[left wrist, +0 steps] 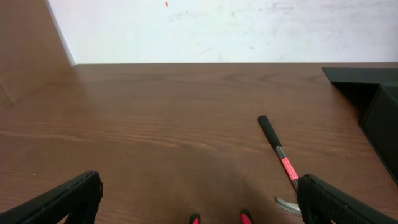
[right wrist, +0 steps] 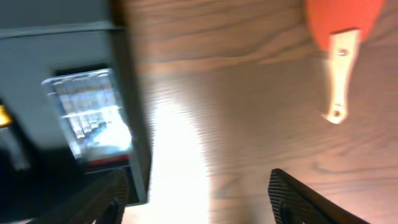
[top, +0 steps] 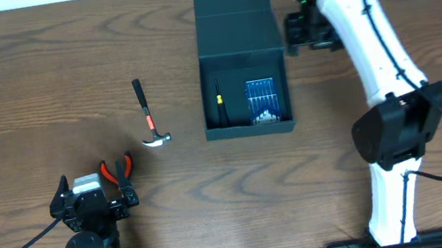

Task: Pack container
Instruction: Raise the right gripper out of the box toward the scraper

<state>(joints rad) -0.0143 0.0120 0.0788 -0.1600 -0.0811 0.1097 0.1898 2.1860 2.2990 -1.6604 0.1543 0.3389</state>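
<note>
The container (top: 243, 67) is a dark box standing open in the middle of the table, its flap lid laid back on the far side. Inside lie a blue case of bits (top: 263, 99) and a thin screwdriver with a yellow band (top: 220, 102). My right gripper (top: 294, 32) hovers at the box's right wall, open and holding nothing. In the right wrist view the right gripper (right wrist: 199, 202) has one finger over the container wall (right wrist: 134, 124) and the other over bare table, with the bit case (right wrist: 93, 112) behind. My left gripper (top: 96, 190) is open, near the front left.
A hammer (top: 146, 113) with a red-banded handle lies left of the box, also the hammer (left wrist: 280, 155) ahead of the left gripper (left wrist: 200, 205). Red-handled pliers (top: 117, 170) lie by the left fingers. An orange-headed tool with a wooden handle (right wrist: 339, 37) lies right of the box.
</note>
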